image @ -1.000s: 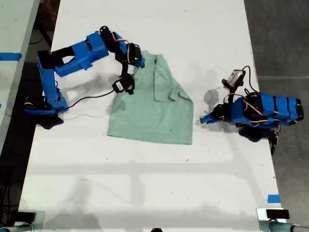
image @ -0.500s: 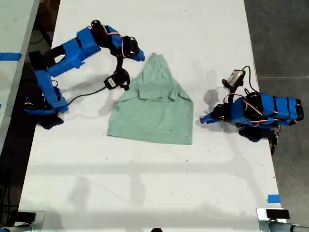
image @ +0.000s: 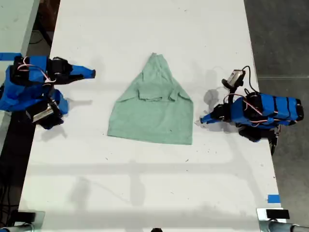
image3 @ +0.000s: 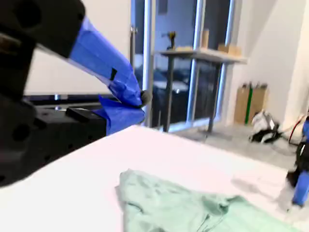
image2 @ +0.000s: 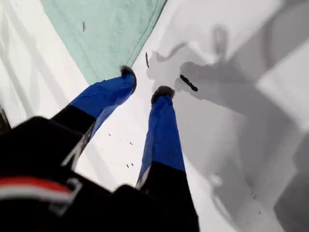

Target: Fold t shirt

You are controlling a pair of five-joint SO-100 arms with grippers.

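Note:
The pale mint-green t shirt [image: 152, 113] lies flat in the middle of the white table [image: 145, 183], its sleeves folded inward so it narrows to a point at the far end. My first gripper [image: 202, 119] rests low on the table at the exterior view's right, just off the shirt's near corner. In the first wrist view it [image2: 145, 82] stands open with nothing between its fingers, beside the shirt's edge [image2: 111, 34]. My second gripper [image: 91, 73] is pulled back at the exterior view's left, well clear of the shirt [image3: 193, 212]. There it [image3: 140, 102] looks shut and empty.
Strips of blue tape [image: 273, 198] mark the table's edge at the exterior view's lower right and a side surface [image: 9, 56] at its left. A small board on a cable [image: 235, 77] sticks up from the first arm. Dark floor lies beyond the table's right edge.
The second arm has lifted off the shirt's far left part and drawn back to the exterior view's left edge. The shirt's left sleeve now lies folded inward. The first arm has not moved.

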